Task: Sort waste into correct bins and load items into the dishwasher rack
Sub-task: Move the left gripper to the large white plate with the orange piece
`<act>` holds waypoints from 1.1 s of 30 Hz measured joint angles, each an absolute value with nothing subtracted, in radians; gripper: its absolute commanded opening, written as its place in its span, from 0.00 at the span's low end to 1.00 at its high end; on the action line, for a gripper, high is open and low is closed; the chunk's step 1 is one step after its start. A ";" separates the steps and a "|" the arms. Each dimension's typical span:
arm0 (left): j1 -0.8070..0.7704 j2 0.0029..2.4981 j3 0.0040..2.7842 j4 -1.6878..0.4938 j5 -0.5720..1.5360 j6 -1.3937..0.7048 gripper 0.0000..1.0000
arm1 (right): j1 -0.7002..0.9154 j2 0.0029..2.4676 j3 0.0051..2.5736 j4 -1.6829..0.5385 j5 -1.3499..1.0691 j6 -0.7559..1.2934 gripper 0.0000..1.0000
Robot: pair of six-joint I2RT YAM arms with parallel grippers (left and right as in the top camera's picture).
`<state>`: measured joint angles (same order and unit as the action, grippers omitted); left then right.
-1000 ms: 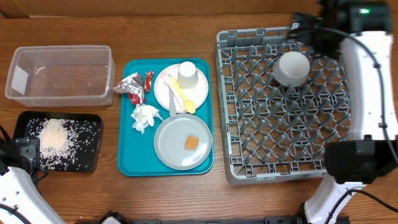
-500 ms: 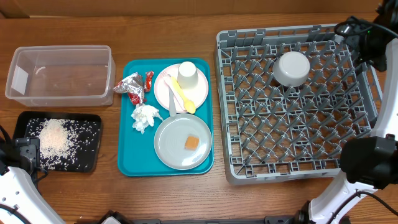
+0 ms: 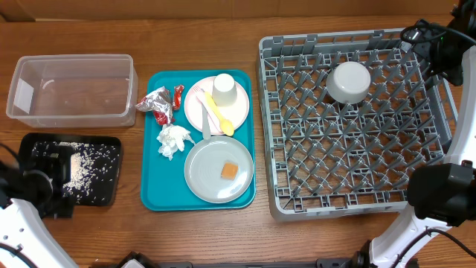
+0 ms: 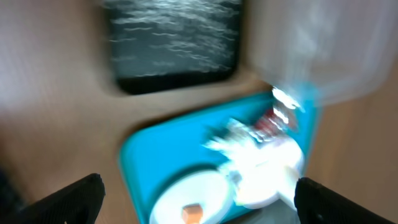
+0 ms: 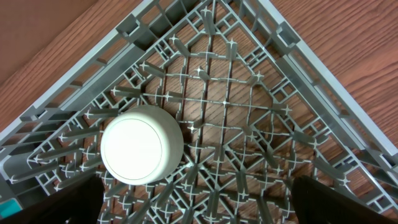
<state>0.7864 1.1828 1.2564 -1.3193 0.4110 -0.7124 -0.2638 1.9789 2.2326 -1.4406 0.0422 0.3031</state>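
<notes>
Right fingers (image 5: 50, 202) stand spread wide and empty; the bowl (image 5: 142, 144) sits upside down in the rack (image 5: 267, 93), just above the finger at the frame's lower left. Left fingers (image 4: 71, 196) are spread and empty too. In their blurred view, the teal tray (image 4: 161, 155) lies between them and the black tray (image 4: 174, 50) at upper centre.

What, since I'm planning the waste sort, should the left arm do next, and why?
Probably swing the open left gripper toward the crumpled foil wrappers: they lie untouched on the teal tray, right beside the clear tub, on this arm's side.
</notes>
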 measured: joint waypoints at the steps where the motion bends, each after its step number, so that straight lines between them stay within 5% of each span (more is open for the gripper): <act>1: 0.771 1.183 1.256 -1.299 0.461 -0.659 1.00 | -0.264 1.979 2.233 -1.441 0.042 0.303 1.00; 8: 0.567 1.183 1.257 -1.248 0.546 -0.471 1.00 | -0.264 1.979 2.233 -1.441 0.042 0.303 1.00; 20: 0.022 1.183 1.257 -1.233 0.120 -0.469 1.00 | -0.264 1.979 2.233 -1.440 0.042 0.303 1.00; 33: -0.040 1.232 1.221 -1.221 0.102 -0.468 1.00 | -0.264 1.979 2.233 -1.440 0.043 0.303 1.00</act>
